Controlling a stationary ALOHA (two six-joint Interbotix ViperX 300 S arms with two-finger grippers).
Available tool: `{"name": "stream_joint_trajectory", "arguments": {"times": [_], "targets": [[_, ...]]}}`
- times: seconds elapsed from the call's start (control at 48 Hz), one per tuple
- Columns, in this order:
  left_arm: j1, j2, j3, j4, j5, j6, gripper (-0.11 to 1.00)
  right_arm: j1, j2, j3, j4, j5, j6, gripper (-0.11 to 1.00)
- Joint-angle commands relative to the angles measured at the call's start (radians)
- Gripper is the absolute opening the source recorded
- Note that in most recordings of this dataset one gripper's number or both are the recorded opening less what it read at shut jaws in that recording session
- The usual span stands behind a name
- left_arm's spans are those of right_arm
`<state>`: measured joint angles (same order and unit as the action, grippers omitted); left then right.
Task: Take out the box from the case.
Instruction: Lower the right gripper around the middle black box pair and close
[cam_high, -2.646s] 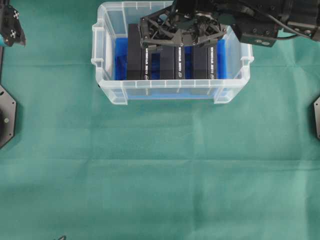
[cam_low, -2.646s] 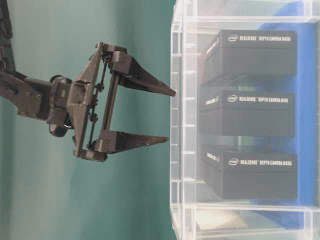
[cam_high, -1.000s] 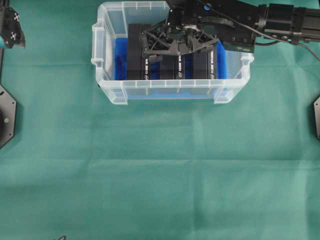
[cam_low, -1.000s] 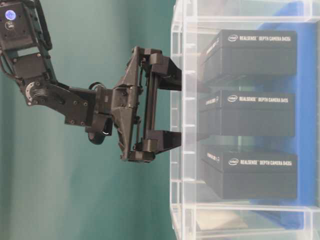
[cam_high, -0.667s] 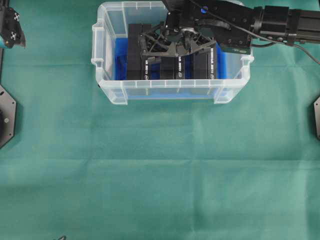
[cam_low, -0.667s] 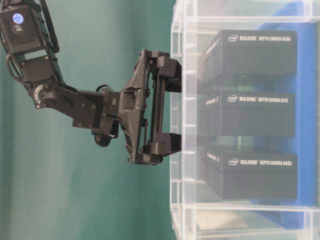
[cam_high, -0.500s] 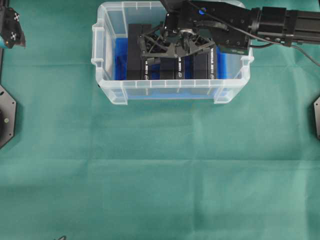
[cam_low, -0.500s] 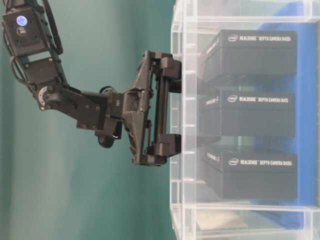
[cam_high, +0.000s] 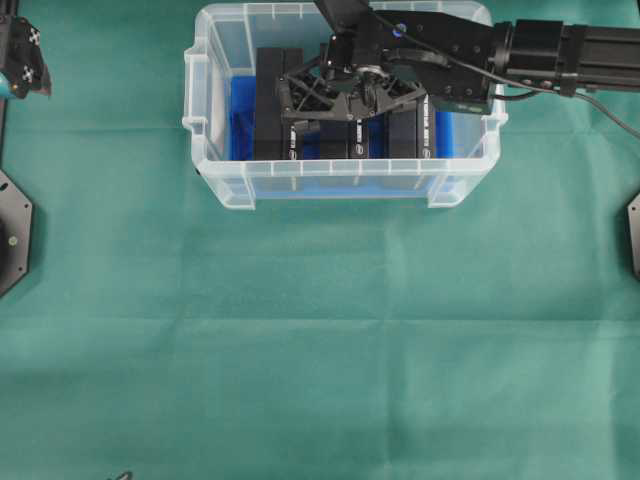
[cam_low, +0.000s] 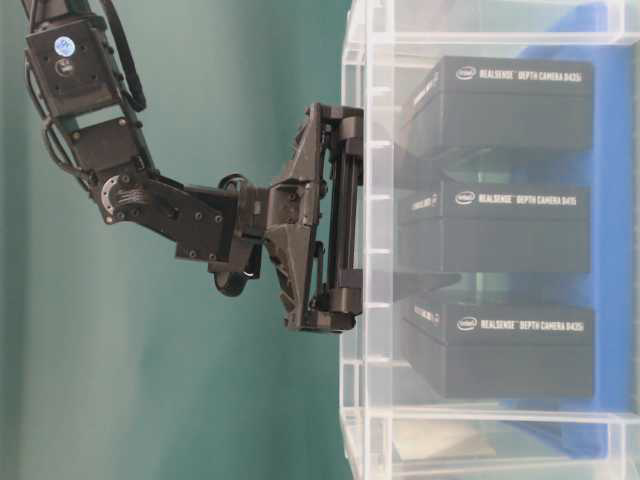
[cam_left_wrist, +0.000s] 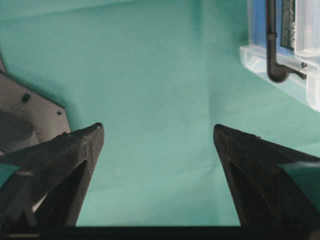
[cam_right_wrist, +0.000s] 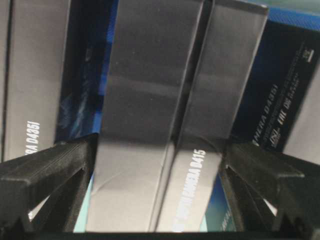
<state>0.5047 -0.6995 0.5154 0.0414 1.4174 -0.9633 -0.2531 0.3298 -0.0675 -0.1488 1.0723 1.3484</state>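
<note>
We find the case (cam_high: 215, 160), a clear plastic bin lined with a blue cloth (cam_high: 240, 125), at the far middle of the green tabletop (cam_high: 320, 350). It holds three black boxes standing side by side: a left box (cam_high: 270, 105), a middle box (cam_right_wrist: 150, 125) and a right box (cam_high: 405, 125).

The right hand (cam_high: 352, 112) reaches down into the case from the right side of the overhead view. Its jaws stand fully apart, one on each side of the middle box. In the right wrist view a narrow gap shows between each fingertip (cam_right_wrist: 55, 165) and the box sides, so we log no grip; whether the fingers touch the neighbouring boxes we cannot tell.

Writing: the table-level view shows "intel REALSENSE DEPTH CAMERA D435i" in white on each outer box front, and "D415" in place of "D435i" on the middle one. The right wrist view gives a partial "CAMERA D415" on the middle box and "D435I" on the box to its left.

The left hand (cam_left_wrist: 157, 132) hangs over bare green cloth well to the left of the case, jaws wide apart, holding nothing. A corner of the case shows at the upper right of its view.
</note>
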Motion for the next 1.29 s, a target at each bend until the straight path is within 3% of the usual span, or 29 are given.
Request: {"name": "stream_joint_trajectory", "arguments": {"times": [0.0,0.125,0.271,0.542,0.979,1.271], "targets": [[0.003,0.002,-0.011,0.005,-0.003,0.002,0.96,-0.005,-0.018,-0.008,-0.009,-0.015,0.0,0.96],[0.003,0.002,-0.011,0.005,-0.003,0.0,0.96,-0.005,-0.018,-0.005,-0.011,-0.008,0.002,0.93],[0.003,0.002,-0.011,0.005,-0.005,-0.003,0.96,-0.005,-0.017,0.0,-0.037,0.002,0.003,0.7],[0.003,0.002,-0.011,0.005,-0.003,-0.006,0.96,-0.005,-0.018,0.0,-0.071,0.008,0.034,0.7],[0.003,0.002,-0.011,0.005,-0.003,-0.008,0.96,-0.003,-0.038,-0.014,-0.064,0.018,0.035,0.7],[0.003,0.002,-0.011,0.005,-0.003,-0.011,0.96,-0.002,-0.1,-0.071,-0.066,0.11,0.037,0.69]]}}
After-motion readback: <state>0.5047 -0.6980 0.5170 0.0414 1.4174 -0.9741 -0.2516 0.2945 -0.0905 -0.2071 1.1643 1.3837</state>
